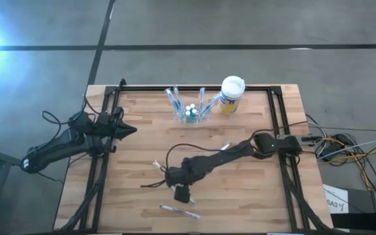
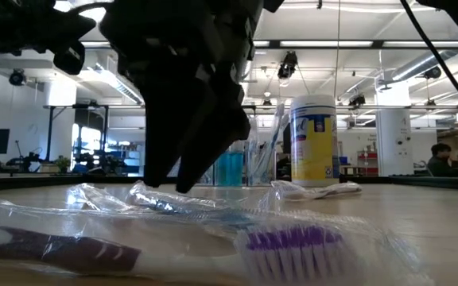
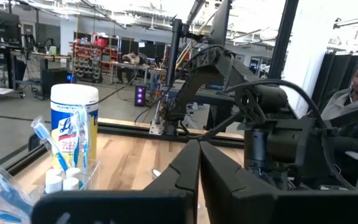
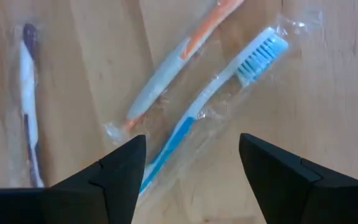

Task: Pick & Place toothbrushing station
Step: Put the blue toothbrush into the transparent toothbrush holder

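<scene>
The toothbrushing station (image 1: 191,112) is a clear holder with blue toothbrushes standing in it, at the table's far middle; it also shows in the left wrist view (image 3: 67,180). My right gripper (image 4: 191,146) is open and points down over a blue toothbrush in a clear wrapper (image 4: 216,106) that lies flat on the table. Its fingers stand on either side of the handle, above it. In the high view this gripper (image 1: 183,194) is near the table's front middle. My left gripper (image 1: 128,129) waits shut at the table's left side.
An orange-and-grey toothbrush (image 4: 179,62) lies beside the blue one, and a wrapped purple one (image 4: 28,118) lies farther off. Another wrapped toothbrush (image 1: 178,210) lies near the front edge. A white-lidded canister with a yellow label (image 1: 232,94) stands to the right of the station.
</scene>
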`<state>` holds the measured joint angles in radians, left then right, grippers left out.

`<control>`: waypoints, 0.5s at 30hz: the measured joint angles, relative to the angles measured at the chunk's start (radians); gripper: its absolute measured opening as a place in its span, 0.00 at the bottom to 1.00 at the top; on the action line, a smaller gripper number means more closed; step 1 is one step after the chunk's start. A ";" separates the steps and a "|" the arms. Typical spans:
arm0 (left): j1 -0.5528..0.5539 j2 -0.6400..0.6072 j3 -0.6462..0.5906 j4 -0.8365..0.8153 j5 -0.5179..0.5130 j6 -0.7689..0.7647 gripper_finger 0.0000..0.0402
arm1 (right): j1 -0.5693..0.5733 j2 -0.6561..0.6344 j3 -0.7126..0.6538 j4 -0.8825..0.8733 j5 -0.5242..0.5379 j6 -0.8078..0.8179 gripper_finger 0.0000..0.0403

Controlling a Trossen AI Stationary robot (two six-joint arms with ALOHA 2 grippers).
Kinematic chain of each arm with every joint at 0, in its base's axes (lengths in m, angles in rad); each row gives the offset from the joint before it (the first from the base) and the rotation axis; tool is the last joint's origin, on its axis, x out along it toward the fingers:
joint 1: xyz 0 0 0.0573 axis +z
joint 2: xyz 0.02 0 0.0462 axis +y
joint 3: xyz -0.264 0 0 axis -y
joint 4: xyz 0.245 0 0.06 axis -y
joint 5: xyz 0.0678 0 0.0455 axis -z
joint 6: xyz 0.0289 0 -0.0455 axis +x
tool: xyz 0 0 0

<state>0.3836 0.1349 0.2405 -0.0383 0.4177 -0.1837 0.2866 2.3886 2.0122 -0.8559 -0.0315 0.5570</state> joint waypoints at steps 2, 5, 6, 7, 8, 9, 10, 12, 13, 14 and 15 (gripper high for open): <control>0.000 0.000 0.000 0.000 0.000 0.000 0.03 | -0.003 0.000 -0.016 0.001 0.001 -0.004 0.63; 0.000 0.000 0.000 0.000 0.000 0.000 0.02 | -0.008 0.002 -0.035 0.008 0.001 -0.014 0.62; 0.000 0.000 0.000 0.000 0.000 0.000 0.02 | -0.010 0.002 -0.041 0.016 0.000 -0.014 0.62; 0.000 0.000 0.000 0.000 0.000 0.000 0.02 | -0.013 0.002 -0.048 0.025 -0.003 -0.014 0.62; 0.000 0.000 0.000 0.000 0.000 -0.002 0.02 | -0.015 0.002 -0.055 0.031 -0.006 -0.015 0.62; 0.000 0.000 0.000 0.000 0.000 -0.002 0.02 | -0.018 0.001 -0.061 0.038 -0.012 -0.015 0.62; 0.000 0.000 0.000 0.000 0.000 -0.002 0.03 | -0.020 0.000 -0.068 0.041 -0.014 -0.018 0.62; 0.000 0.000 0.000 0.000 0.000 -0.002 0.04 | -0.022 -0.003 -0.082 0.047 -0.014 -0.021 0.62; 0.000 0.000 0.000 0.000 0.000 -0.002 0.04 | -0.023 -0.005 -0.090 0.051 -0.014 -0.022 0.62; 0.000 0.000 0.000 0.000 0.000 -0.002 0.05 | -0.024 -0.006 -0.098 0.054 -0.014 -0.022 0.61; 0.000 0.000 0.000 0.000 0.000 -0.002 0.05 | -0.025 -0.006 -0.105 0.054 -0.014 -0.023 0.60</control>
<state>0.3837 0.1349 0.2405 -0.0383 0.4179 -0.1860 0.2615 2.3825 1.9077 -0.8020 -0.0452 0.5343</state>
